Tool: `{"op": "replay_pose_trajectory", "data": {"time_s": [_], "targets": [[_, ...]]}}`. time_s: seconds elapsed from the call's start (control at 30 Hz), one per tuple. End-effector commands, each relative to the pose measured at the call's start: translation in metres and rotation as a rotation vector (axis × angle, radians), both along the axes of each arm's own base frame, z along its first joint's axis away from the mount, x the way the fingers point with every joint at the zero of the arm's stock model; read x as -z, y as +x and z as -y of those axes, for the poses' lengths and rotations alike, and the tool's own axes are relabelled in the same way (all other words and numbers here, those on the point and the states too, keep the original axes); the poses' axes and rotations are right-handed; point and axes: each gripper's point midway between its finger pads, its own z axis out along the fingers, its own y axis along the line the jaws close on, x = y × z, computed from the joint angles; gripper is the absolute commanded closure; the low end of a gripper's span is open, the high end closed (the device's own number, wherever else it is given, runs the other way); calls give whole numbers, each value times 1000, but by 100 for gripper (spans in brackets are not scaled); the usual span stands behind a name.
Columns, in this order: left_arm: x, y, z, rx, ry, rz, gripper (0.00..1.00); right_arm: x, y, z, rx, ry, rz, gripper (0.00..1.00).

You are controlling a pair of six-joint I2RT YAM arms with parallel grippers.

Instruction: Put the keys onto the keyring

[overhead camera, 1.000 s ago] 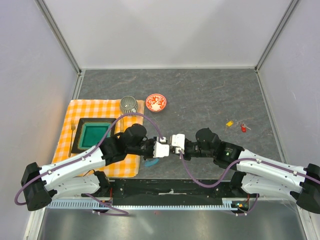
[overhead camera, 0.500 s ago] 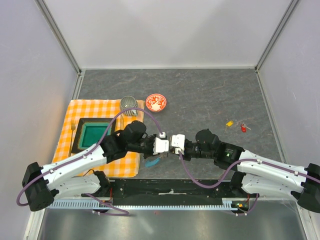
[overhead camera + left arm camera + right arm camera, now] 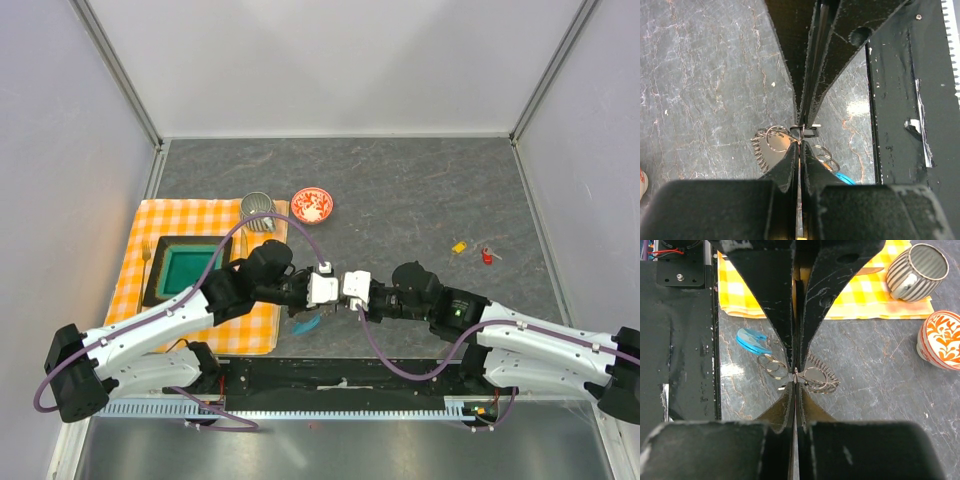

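Clamping keyring (image 3: 816, 381): left pincer (image 3: 800, 145), right pincer (image 3: 796, 377) tip-to-tip | grey wire loops (image 3: 773, 366), blue crescent tag (image 3: 752, 340)

A robot lab's test cell: two arms (image 3: 150, 335) bolted to a black plate (image 3: 340, 372) at the near edge of a grey desk (image 3: 420, 190), purple cables (image 3: 37, 395) looping from them, plain pale walls (image 3: 330, 60) on aluminium posts (image 3: 118, 68) boxing it in. A checked cloth (image 3: 185, 215), cup (image 3: 257, 208) and bowl (image 3: 312, 205) sit there.
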Motion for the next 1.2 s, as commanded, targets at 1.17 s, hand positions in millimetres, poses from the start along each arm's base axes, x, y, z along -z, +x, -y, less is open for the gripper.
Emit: {"op": "replay_pose_trajectory", "data": {"time_s": [1.17], "targets": [[-81, 19, 15, -250, -558, -97, 98, 2, -5, 1, 61, 206, 41, 95]]}}
